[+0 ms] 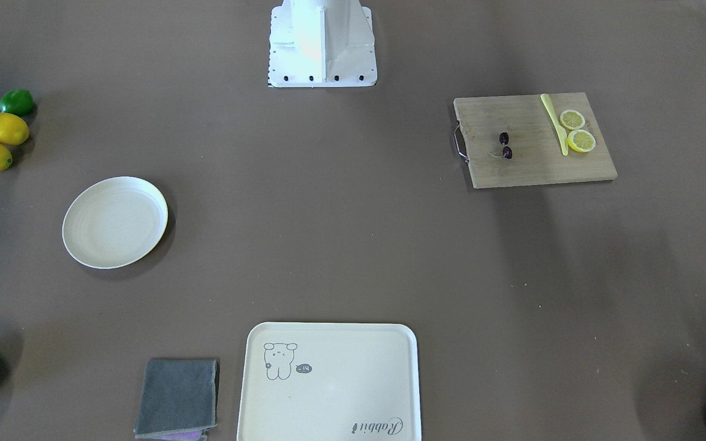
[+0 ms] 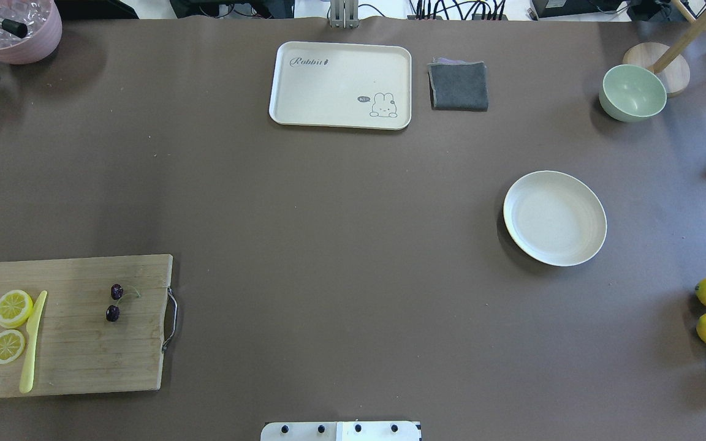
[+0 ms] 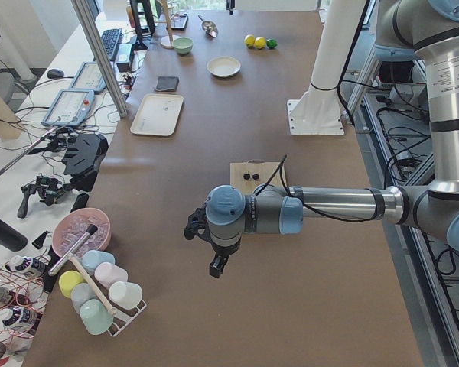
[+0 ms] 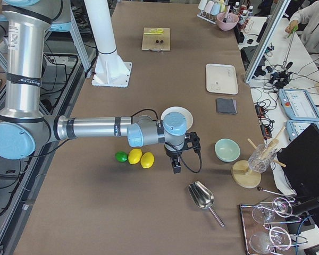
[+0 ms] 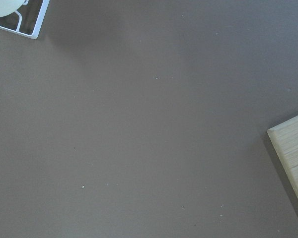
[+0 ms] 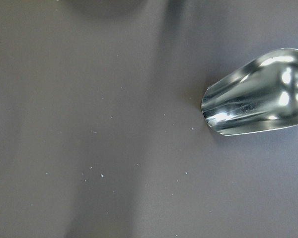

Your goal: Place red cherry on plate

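**Cherry**: a dark pair on green stems. It lies on the board, nearer the handle end. Two lemon slices and a yellow knife lie at the board's other end, apart from the cherry.

**Plate**: it sits on the worktop on the robot's right, well apart from the board and the cherry.

**Left claw**: it points down over the worktop, just off the board on the side away from the plate. It shows only in the side view, so I cannot tell how far it is open, but it holds nothing.

**Right claw**: it points down over the worktop, between the lemons and a metal scoop. Its opening cannot be told either, but it too holds nothing.

**Other items:** a tray, a grey cloth and a green bowl sit along the far edge.
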{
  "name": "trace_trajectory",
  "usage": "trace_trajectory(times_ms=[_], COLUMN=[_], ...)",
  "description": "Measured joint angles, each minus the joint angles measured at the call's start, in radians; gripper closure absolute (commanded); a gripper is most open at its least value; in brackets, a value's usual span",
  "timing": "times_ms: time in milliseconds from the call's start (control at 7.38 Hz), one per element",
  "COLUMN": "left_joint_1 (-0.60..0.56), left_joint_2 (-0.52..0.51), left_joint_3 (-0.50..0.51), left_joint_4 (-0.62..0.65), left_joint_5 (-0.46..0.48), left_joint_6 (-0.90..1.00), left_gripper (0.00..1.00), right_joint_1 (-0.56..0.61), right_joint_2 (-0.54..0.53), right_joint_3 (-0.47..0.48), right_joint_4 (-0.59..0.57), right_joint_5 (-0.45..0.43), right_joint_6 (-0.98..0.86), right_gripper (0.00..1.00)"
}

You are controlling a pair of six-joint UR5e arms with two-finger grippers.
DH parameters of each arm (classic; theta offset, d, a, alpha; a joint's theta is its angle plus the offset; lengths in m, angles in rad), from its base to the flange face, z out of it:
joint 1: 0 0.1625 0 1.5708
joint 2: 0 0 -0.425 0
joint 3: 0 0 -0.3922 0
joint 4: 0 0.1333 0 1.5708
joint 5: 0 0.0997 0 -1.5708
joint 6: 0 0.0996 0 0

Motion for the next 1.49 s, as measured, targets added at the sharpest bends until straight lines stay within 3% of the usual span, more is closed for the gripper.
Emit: trace_trajectory(times_ms=[1490], left_joint_1=[-0.025], left_joint_2=[0.040], left_joint_3=[-0.010], left_joint_4=[-0.078], left_joint_5=[-0.009], left_joint_6=[-0.011], left_gripper=[0.02], right_joint_1=[-0.001], right_joint_2=[-0.016], right_joint_3=[0.001], right_joint_4=[0.054], right_joint_5=[0.058], right_joint_6=[-0.013], right_gripper=[0.00])
